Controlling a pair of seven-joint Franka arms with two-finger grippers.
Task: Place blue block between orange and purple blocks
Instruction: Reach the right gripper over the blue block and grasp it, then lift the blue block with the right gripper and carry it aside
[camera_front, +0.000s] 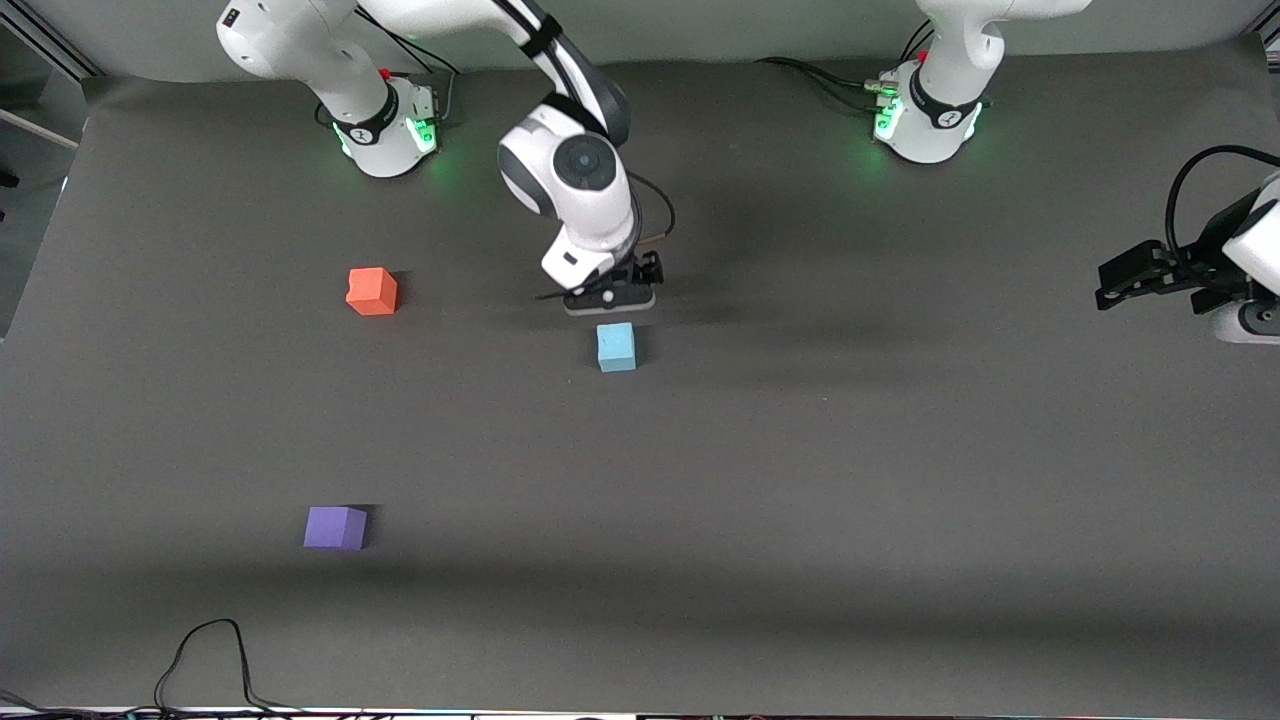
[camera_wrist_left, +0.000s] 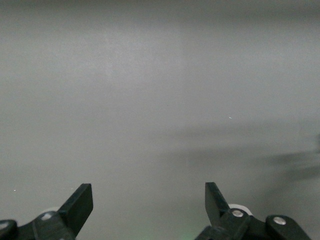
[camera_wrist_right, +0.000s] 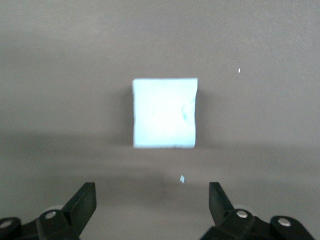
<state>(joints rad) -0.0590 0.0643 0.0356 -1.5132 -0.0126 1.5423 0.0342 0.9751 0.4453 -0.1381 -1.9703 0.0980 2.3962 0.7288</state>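
The blue block (camera_front: 616, 347) sits on the dark table near its middle. It also shows in the right wrist view (camera_wrist_right: 165, 112), apart from the fingers. My right gripper (camera_front: 610, 303) hangs open and empty over the table just beside the blue block, on the side toward the bases; in its wrist view (camera_wrist_right: 150, 195) the jaws stand wide. The orange block (camera_front: 372, 291) lies toward the right arm's end. The purple block (camera_front: 335, 527) lies nearer the front camera than the orange one. My left gripper (camera_front: 1108, 285) waits open at the left arm's end; its wrist view (camera_wrist_left: 148, 195) shows bare table.
A black cable (camera_front: 210, 650) loops at the table's edge nearest the front camera. The two arm bases (camera_front: 385, 130) (camera_front: 930, 115) stand along the back edge. A tiny blue fleck (camera_wrist_right: 182, 178) lies on the mat by the blue block.
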